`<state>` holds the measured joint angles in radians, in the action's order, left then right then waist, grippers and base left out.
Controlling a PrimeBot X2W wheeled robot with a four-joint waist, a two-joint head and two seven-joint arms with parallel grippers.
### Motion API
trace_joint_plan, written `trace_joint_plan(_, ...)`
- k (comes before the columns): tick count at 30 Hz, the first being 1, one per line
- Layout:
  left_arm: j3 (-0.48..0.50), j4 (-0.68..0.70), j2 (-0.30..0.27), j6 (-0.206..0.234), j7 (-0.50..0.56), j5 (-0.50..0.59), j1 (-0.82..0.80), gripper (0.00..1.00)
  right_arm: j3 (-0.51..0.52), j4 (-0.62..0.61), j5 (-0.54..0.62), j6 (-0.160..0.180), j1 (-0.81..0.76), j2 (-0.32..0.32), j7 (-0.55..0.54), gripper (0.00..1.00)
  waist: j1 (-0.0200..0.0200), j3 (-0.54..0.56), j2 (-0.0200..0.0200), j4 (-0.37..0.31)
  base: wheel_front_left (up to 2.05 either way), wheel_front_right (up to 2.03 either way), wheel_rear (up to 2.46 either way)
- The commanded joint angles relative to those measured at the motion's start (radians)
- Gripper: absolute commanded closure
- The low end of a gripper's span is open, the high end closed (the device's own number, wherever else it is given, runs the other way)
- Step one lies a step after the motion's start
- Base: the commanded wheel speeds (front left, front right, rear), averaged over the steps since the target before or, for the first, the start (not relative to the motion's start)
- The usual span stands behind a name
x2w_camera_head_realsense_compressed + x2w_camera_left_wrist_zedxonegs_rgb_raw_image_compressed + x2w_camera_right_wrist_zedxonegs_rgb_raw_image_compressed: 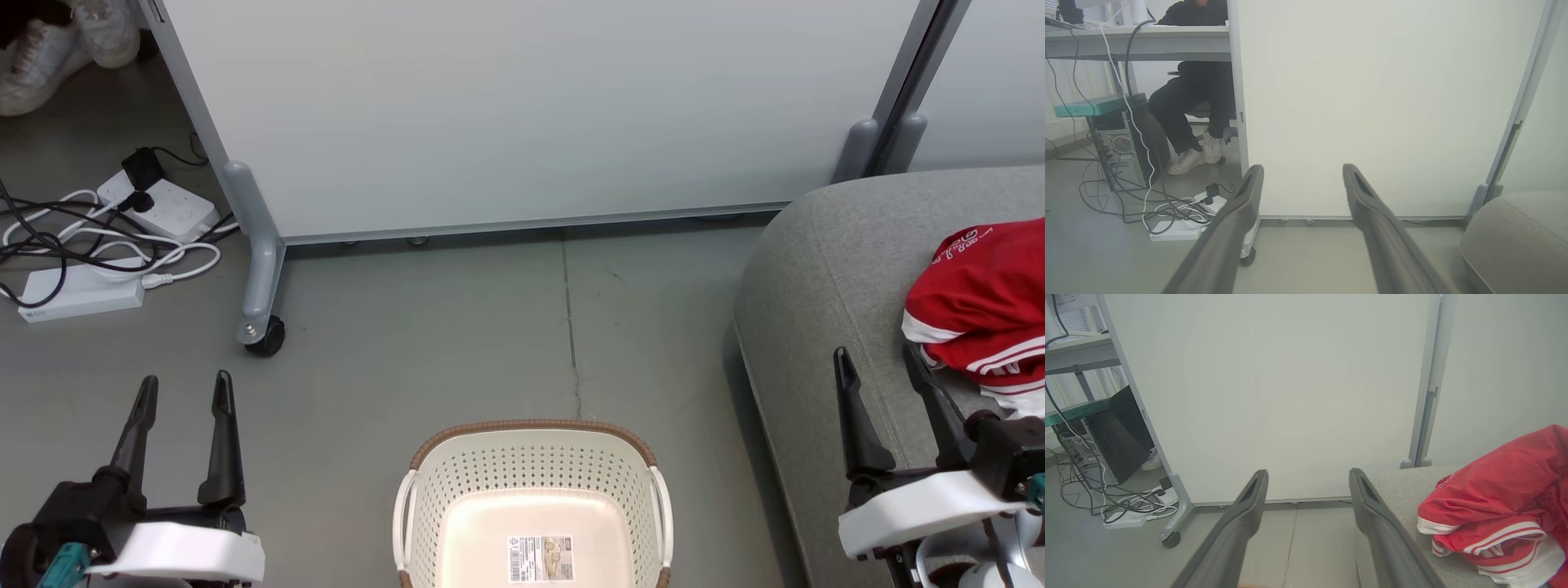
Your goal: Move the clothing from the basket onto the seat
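Bare grey floor point(408, 367), basket point(531, 425) empty; clothing point(980, 302) already heaped on the seat point(816, 269) right of it, so left gripper point(185, 377) and right gripper point(875, 351) just flank it, jaws wide, holding nothing.

The basket point(532, 425) stands on the floor point(457, 343) at front centre, a sticker point(540, 559) inside it. The seat point(816, 278) lies to its right, with the clothing point(984, 302) heaped on it. Behind both stands the partition panel point(506, 114); power strips point(82, 296) lie at its left.
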<state>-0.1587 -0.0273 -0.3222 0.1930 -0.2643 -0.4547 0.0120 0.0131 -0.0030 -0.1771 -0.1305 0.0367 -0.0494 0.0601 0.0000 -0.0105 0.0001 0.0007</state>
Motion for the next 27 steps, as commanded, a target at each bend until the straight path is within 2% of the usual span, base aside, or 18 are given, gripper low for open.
trace_joint_plan(1, 0.000, -0.004, 0.003, -0.015, -0.001, 0.017, 0.017, 0.00, -0.001, -0.011, 0.003, -0.001, -0.023, -0.003, -0.008, 0.00, 0.0000, 0.011, -0.0001, -0.001, 0.00, 0.00, 0.00)
trace_joint_plan(13, -0.030, -0.039, 0.011, -0.051, -0.001, 0.050, 0.065, 0.00, 0.015, -0.039, -0.005, -0.001, -0.087, -0.003, -0.030, 0.00, 0.0000, 0.039, -0.0001, -0.006, 0.00, 0.00, 0.00)
trace_joint_plan(27, -0.051, -0.045, 0.003, -0.046, 0.024, 0.044, 0.072, 0.00, 0.018, -0.033, -0.018, -0.001, -0.090, -0.003, -0.037, 0.00, 0.0000, 0.042, -0.0001, -0.010, 0.00, 0.00, 0.00)
